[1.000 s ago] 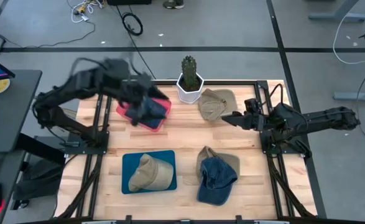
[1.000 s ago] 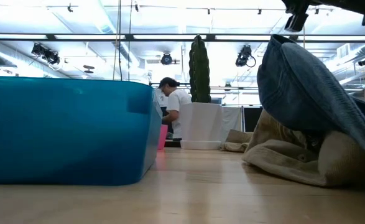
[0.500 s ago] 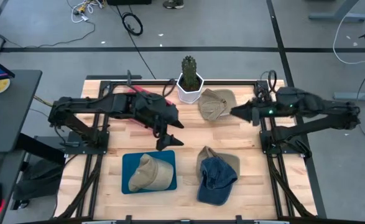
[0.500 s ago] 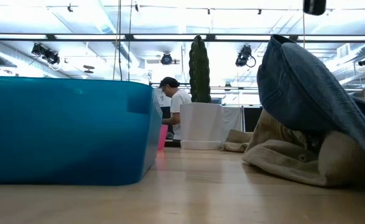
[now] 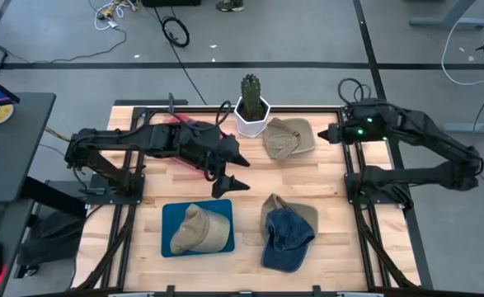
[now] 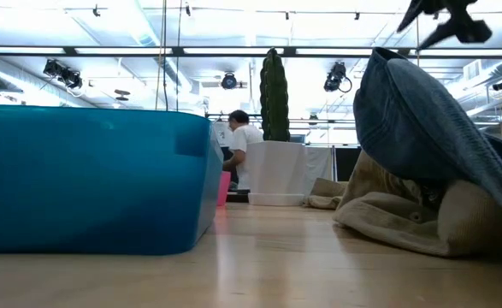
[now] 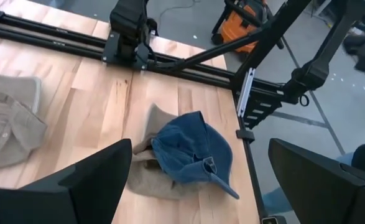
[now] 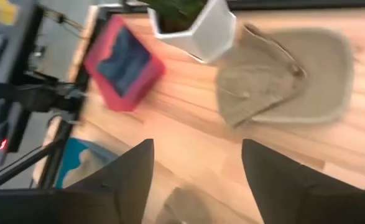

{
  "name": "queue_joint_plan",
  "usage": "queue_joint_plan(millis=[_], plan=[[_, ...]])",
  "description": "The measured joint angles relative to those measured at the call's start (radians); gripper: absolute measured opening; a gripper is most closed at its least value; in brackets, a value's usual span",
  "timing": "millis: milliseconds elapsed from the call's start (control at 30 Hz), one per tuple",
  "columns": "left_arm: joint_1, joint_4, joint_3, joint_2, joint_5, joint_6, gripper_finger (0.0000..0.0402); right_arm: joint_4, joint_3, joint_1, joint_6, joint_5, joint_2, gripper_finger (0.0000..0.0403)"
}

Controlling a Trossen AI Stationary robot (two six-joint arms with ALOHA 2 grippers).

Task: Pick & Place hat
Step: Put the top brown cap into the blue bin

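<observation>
The blue hat (image 7: 191, 152) lies slumped on a tan hat (image 7: 146, 172) on the tabletop (image 5: 250, 165). Probably light and floppy; pinch its brim. The left gripper (image 5: 232, 172) hovers spread, empty; the right gripper (image 5: 328, 134) likewise.

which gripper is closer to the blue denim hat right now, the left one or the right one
Left. The left gripper hangs open over the table's middle, just up and left of the blue denim hat. The right gripper is open too, farther off at the back right, beside the tan hat.
</observation>
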Motion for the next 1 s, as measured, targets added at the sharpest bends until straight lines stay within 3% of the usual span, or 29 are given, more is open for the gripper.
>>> queue_joint_plan(millis=[367, 667, 1000], plan=[[0.001, 0.007, 0.0, 0.0, -0.016, 0.022, 0.0382, 0.083, -0.279, -0.195, 0.021, -0.108, 0.058, 0.0311], [0.001, 0.007, 0.0, 0.0, -0.053, 0.052, 0.0382, 0.356, -0.526, -0.336, 0.103, -0.297, 0.058, 0.0316], [0.001, 0.007, 0.0, 0.0, -0.061, 0.073, 0.0382, 0.378, -0.598, -0.453, 0.128, -0.351, 0.058, 0.0316]])
